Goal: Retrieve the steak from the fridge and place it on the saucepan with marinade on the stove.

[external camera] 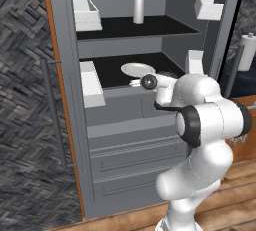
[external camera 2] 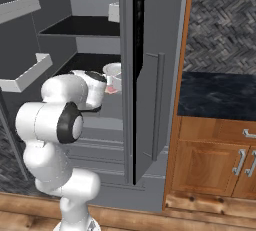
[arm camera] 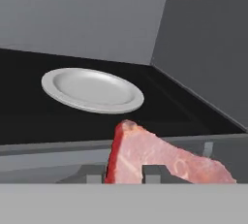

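Note:
The fridge (external camera: 65, 75) stands open, and my arm reaches in over its lower black shelf (arm camera: 29, 116). In the hand view the steak (arm camera: 164, 160), a pink slab with a dark red edge, sits at my gripper (arm camera: 123, 174), which is shut on it just above the shelf's front lip. A speck of the steak (external camera 2: 111, 90) also shows beside the hand in the right base view. Behind it a round white plate (arm camera: 92, 89) lies on the same shelf, also seen as the plate (external camera: 137, 68) past my wrist. The saucepan with marinade and the stove are out of view.
A white bottle (external camera: 138, 7) stands on the upper shelf. White door bins (external camera: 86, 14) (external camera: 91, 82) (external camera: 207, 6) hang on both doors. The right door (external camera 2: 127, 75) juts out beside my arm. A dark counter (external camera 2: 215, 95) over wooden cabinets lies to the right.

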Controlling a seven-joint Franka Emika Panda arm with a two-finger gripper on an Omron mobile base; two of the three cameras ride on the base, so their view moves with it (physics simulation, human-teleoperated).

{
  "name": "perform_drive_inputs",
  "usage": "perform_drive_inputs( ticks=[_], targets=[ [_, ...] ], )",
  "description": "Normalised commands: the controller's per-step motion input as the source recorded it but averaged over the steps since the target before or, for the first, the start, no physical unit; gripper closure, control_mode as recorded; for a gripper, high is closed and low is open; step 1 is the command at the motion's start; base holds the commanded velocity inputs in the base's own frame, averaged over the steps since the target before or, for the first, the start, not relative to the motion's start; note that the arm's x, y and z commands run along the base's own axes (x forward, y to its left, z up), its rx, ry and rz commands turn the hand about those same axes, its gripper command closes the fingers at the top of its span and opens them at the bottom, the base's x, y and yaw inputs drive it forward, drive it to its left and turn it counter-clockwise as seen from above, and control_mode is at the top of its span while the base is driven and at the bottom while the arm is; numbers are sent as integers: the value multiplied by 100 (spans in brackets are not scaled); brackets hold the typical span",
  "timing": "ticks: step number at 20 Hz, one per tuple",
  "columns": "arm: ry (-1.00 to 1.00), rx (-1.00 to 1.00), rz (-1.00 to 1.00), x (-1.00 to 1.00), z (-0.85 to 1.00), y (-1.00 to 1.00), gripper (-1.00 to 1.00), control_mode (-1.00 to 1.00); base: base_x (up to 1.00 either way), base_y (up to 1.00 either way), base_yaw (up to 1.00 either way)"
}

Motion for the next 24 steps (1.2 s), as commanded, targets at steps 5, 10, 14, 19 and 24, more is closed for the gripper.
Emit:
perform_drive_inputs(
  ticks=[5, 10, 14, 19, 24],
  targets=[
    [-18, -2, 0, -100, 41, 33, 100, -100, 0, 0, 0],
    [-5, -5, 0, -100, 57, 70, 100, -100, 0, 0, 0],
    [0, -3, 0, -96, 94, 85, 100, -100, 0, 0, 0],
    [6, 0, 0, -92, 100, 74, 100, -100, 0, 0, 0],
    [35, -7, -6, -91, 100, 52, 100, -100, 0, 0, 0]
  ],
)
